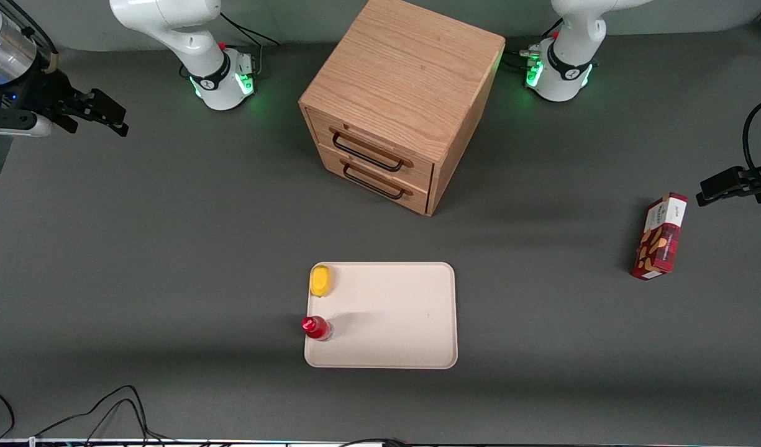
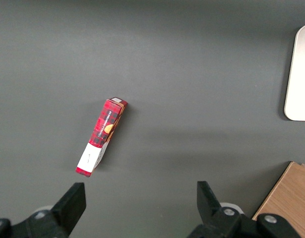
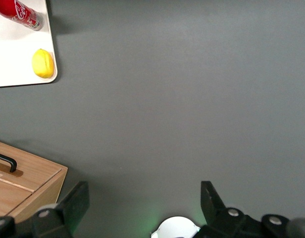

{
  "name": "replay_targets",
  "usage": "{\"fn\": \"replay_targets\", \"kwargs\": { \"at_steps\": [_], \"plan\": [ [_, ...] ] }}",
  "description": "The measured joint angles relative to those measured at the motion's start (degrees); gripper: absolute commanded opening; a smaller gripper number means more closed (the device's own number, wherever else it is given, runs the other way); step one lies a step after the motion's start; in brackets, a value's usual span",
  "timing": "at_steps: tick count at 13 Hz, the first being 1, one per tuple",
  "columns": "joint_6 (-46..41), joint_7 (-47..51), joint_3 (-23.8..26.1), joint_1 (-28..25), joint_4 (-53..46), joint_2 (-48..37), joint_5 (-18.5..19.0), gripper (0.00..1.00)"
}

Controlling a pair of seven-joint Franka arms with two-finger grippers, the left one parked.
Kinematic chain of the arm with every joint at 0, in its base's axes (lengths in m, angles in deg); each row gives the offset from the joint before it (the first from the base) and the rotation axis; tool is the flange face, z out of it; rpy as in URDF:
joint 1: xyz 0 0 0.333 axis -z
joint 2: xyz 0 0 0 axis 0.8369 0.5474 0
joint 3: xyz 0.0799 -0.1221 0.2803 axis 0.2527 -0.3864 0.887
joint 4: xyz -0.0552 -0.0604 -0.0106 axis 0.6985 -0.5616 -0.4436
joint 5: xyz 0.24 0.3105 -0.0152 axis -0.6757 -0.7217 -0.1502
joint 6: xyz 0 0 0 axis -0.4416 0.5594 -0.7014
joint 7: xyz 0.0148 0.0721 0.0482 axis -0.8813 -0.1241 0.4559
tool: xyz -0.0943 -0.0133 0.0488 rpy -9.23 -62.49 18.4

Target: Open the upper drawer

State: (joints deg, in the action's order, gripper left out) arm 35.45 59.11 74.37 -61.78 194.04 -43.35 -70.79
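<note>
The oak cabinet [image 1: 411,68] stands at the middle of the table, farther from the front camera than the tray. The upper drawer [image 1: 380,141] is shut, and its long black handle [image 1: 368,154] lies against its front. The lower twin drawer [image 1: 386,180] under it is shut too. My right gripper [image 1: 110,113] is open and empty. It hangs above bare table toward the working arm's end, well apart from the cabinet. In the right wrist view the open gripper [image 3: 144,194] is over grey table, with a cabinet corner [image 3: 28,183] and one end of a black handle [image 3: 6,161] beside it.
A white tray [image 1: 405,310] lies nearer the front camera than the cabinet, with a lemon [image 1: 321,280] and a red bottle [image 1: 316,327] on it. A red box [image 1: 660,236] lies toward the parked arm's end. Cables [image 1: 107,413] run along the front edge.
</note>
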Motion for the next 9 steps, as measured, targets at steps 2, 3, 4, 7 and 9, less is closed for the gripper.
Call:
{"fn": "replay_targets", "kwargs": {
  "at_steps": [2,3,4,7,9],
  "plan": [
    [-0.07,0.0,-0.03,0.0,0.0,0.0,-0.32,1.0],
    [-0.08,0.0,-0.04,0.0,-0.02,0.0,-0.43,1.0],
    [-0.08,0.0,-0.04,0.0,-0.12,0.0,-0.5,1.0],
    [-0.11,0.0,-0.27,0.01,-0.5,0.05,-1.59,1.0],
    [-0.67,-1.36,-0.21,-0.18,-0.61,0.07,-2.87,1.0]
  ]
}}
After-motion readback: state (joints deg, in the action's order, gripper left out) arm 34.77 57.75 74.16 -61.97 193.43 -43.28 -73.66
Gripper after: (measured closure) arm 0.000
